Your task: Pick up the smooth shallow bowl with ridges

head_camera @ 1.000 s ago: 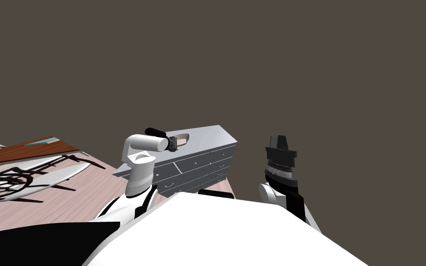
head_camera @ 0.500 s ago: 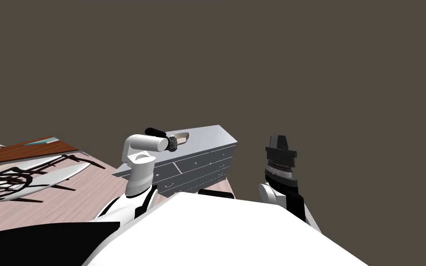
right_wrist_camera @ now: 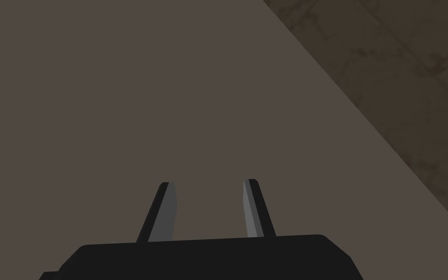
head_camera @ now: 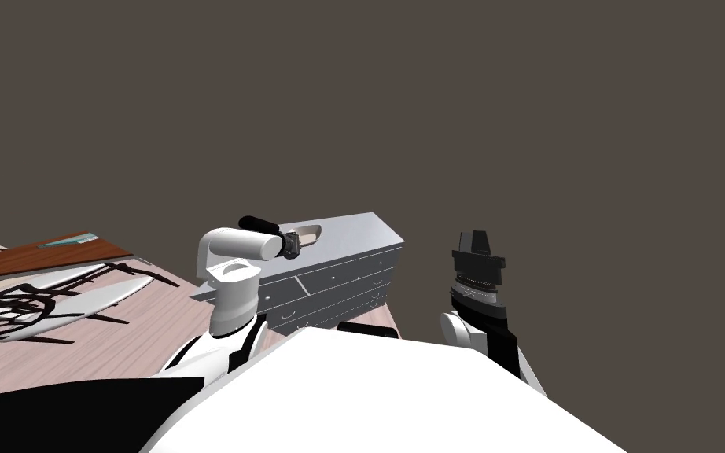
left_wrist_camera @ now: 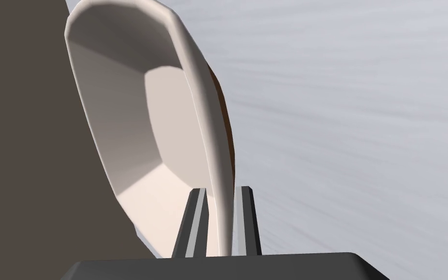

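The left claw (left_wrist_camera: 222,218) is clamped on the near rim of the bowl (left_wrist_camera: 135,112), one blade inside, one outside. The bowl is shallow, off-white and faceted, its brown underside mostly hidden. Behind it lies the pale grey top of the chest of drawers (head_camera: 337,275). The right claw (right_wrist_camera: 210,209) has its blades apart, empty.

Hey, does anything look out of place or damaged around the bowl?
Nothing stands out. The smooth white shallow bowl looks intact and empty, its rim pinched in the left tool, at the top of the grey chest of drawers.
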You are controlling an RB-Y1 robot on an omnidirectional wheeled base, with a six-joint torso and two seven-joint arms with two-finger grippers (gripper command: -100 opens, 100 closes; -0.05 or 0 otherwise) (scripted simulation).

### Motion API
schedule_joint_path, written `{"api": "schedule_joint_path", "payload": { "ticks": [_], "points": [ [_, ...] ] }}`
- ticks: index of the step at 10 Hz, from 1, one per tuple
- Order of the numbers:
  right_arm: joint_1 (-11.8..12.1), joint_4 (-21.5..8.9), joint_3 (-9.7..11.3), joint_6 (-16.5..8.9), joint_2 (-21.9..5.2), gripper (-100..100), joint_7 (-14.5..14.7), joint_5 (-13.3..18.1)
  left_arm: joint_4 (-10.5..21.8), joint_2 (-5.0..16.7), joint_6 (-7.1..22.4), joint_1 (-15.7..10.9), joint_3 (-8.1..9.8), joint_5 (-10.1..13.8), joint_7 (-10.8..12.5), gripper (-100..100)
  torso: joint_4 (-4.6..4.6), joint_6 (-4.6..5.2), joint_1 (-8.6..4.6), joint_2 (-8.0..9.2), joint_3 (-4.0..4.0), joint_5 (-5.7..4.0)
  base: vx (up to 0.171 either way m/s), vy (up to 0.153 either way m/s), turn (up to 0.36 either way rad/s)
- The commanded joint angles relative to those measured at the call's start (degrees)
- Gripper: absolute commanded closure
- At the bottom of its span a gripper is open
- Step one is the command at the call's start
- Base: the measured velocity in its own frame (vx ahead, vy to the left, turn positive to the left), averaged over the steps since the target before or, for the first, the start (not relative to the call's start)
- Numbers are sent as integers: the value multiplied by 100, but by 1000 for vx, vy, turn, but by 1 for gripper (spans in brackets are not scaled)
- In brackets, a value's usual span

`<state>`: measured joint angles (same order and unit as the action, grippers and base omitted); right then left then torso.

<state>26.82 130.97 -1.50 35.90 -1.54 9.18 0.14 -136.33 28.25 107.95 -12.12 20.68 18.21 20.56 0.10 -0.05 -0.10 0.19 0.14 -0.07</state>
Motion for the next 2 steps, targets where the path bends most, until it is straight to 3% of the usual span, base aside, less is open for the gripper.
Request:
{"api": "schedule_joint_path", "payload": {
  "ticks": [1, 2],
  "points": [
    [0, 0, 0, 0, 0, 0, 0, 0, 0, 0, 0, 0, 0, 0, 0, 100, 0, 0, 0, 0, 0, 0, 0, 0, 0],
    [0, 0, 0, 0, 0, 0, 0, 0, -10, 2, 22, 1, 4, 5, 3, 0, 0, 1, 0, -2, -1, 0, 0, 0, 0]
  ]
}}
